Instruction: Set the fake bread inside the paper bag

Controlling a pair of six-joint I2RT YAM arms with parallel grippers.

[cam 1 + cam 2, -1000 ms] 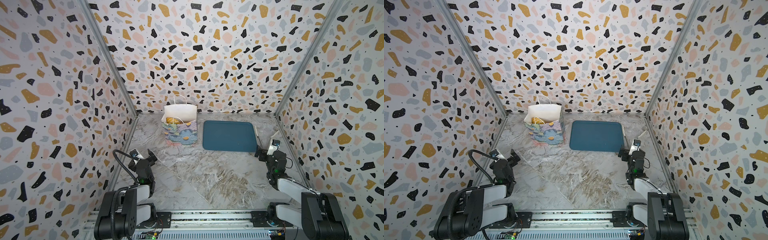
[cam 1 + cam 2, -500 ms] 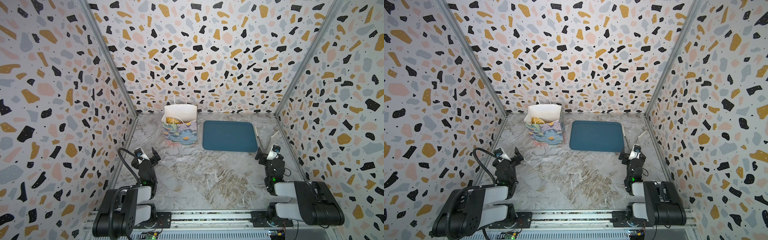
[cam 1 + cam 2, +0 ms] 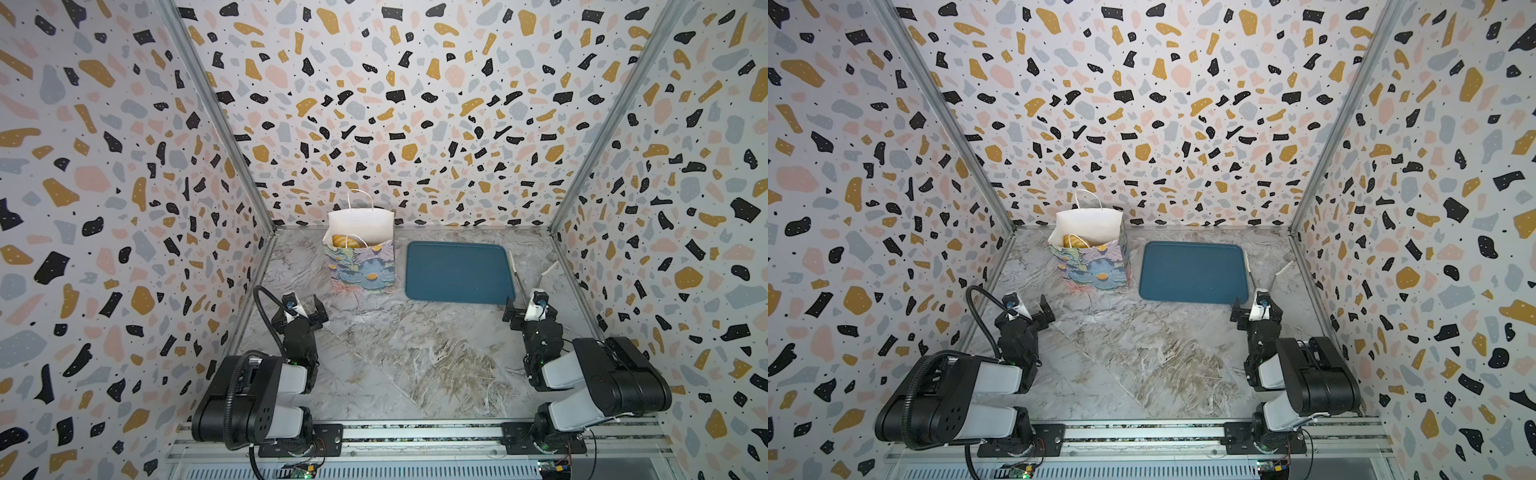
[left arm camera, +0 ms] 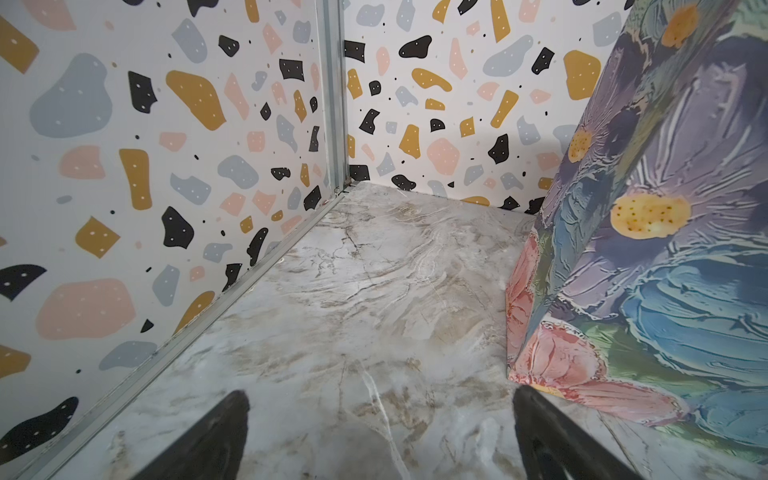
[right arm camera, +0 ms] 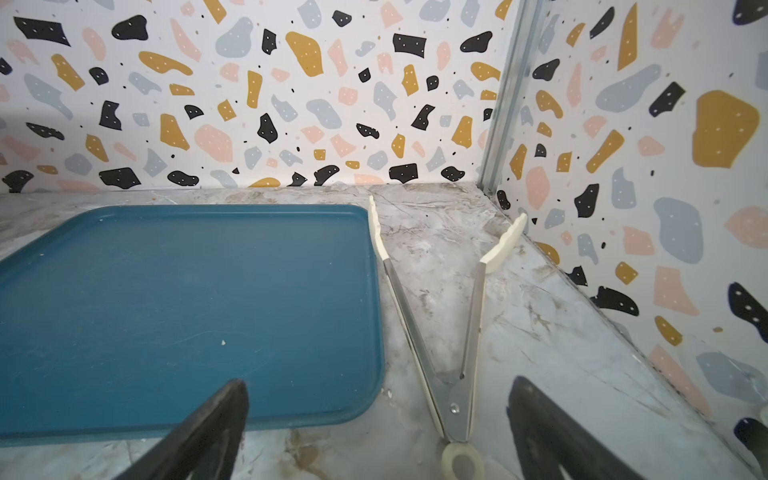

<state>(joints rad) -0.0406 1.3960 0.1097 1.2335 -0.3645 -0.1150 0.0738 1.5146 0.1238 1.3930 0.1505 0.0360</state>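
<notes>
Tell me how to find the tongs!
Start at the far right corner of the marble table, beside the flat blue tray. The tongs lie on the tray's right, spread in a V. Nothing else nearby is thin metal with cream tips.

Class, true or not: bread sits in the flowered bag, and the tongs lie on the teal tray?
Not quite: the tongs lie on the table beside the teal tray, as the right wrist view shows. The bread is in the flowered bag.

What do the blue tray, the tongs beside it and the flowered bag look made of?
Tray: likely plastic, matte teal, faint scuffs, moulded rounded rim. Tongs: brushed metal arms with a rivet, cream tips and edging, probably plastic or silicone. Bag: paper, creased folds, printed brushstroke flowers.
</notes>
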